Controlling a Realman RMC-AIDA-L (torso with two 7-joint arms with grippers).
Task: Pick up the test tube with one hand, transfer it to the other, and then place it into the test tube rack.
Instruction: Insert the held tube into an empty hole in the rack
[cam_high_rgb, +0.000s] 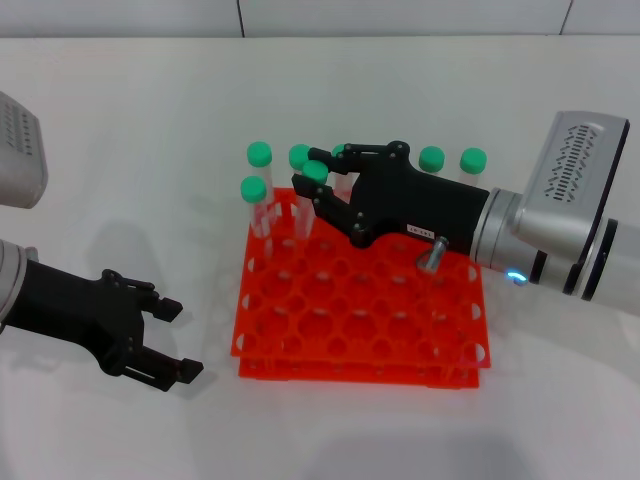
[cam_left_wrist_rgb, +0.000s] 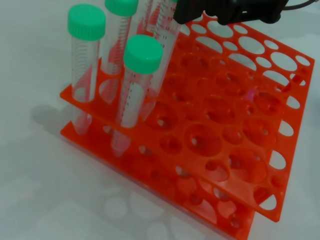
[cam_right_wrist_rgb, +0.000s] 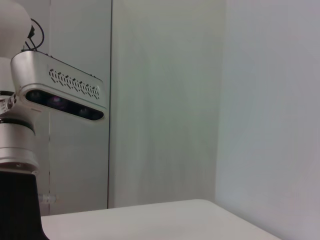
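**tubefan:** Starting nearest the robot: the left gripper (cam_high_rgb: 170, 343) is hanging just off the near-left corner of the test tube rack (cam_high_rgb: 400, 350), fingers spread wide and holding nothing. It's touching neither rack nor tubes, so I'm reading its part as finished.

**rackwatcher:** Agreed. Farther back, the right gripper (cam_high_rgb: 322, 193), the one with the little white label, is reaching over the rack's far-left area with its fingers pinching the test tube (cam_high_rgb: 316, 185) just under the green cap. So the step in hand looks like the placing itself.

**tubefan:** Is the tube seated yet?

**rackwatcher:** Can't tell for sure. In the left wrist view the tube (cam_left_wrist_rgb: 162, 55) is running down through the top tier, but its tip is hidden. It's pointing cap up, tip down, long axis close to vertical with a slight lean.

**tubefan:** So next move, I'm guessing, is easing it straight down until it bottoms out, then letting go and lifting clear.

**rackwatcher:** Yeah, carefully though. 3 tubes (cam_high_rgb: 258, 200) are standing right beside it and 3 more caps (cam_high_rgb: 432, 158) are showing along the far row, so those fingers are working in a tight spot.
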